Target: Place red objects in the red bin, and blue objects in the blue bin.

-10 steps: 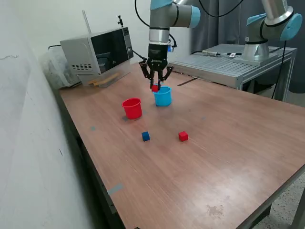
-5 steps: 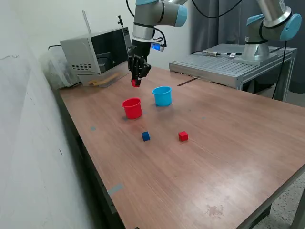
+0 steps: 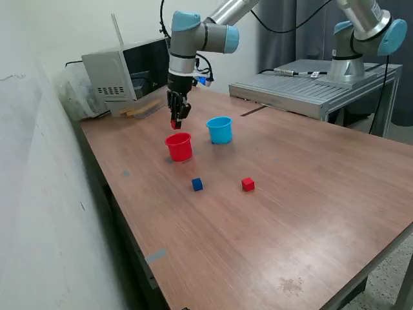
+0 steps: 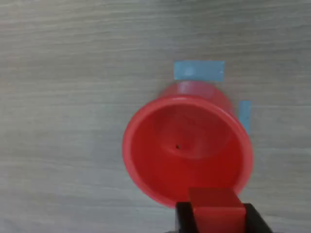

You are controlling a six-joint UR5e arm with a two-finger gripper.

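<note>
My gripper [image 3: 175, 123] hangs just above the red bin [image 3: 179, 146], shut on a small red cube [image 3: 175, 124]. In the wrist view the same red cube [image 4: 215, 209] sits between the black fingers over the near rim of the red bin [image 4: 146, 150], whose inside looks empty. The blue bin [image 3: 220, 130] stands to the exterior view's right of the red bin. On the table nearer the camera lie a dark blue cube [image 3: 197, 185] and a second red cube [image 3: 248, 184], well apart from the gripper.
A microwave [image 3: 132, 71] sits at the back of the wooden table [image 3: 271, 219], behind the arm. A second robot arm [image 3: 361, 32] stands on a metal bench [image 3: 310, 87] at the exterior view's right. Blue tape marks [image 4: 199, 71] lie beside the red bin.
The gripper has carried the red cube from over the blue bin toward the exterior view's left, and now holds it over the red bin.
</note>
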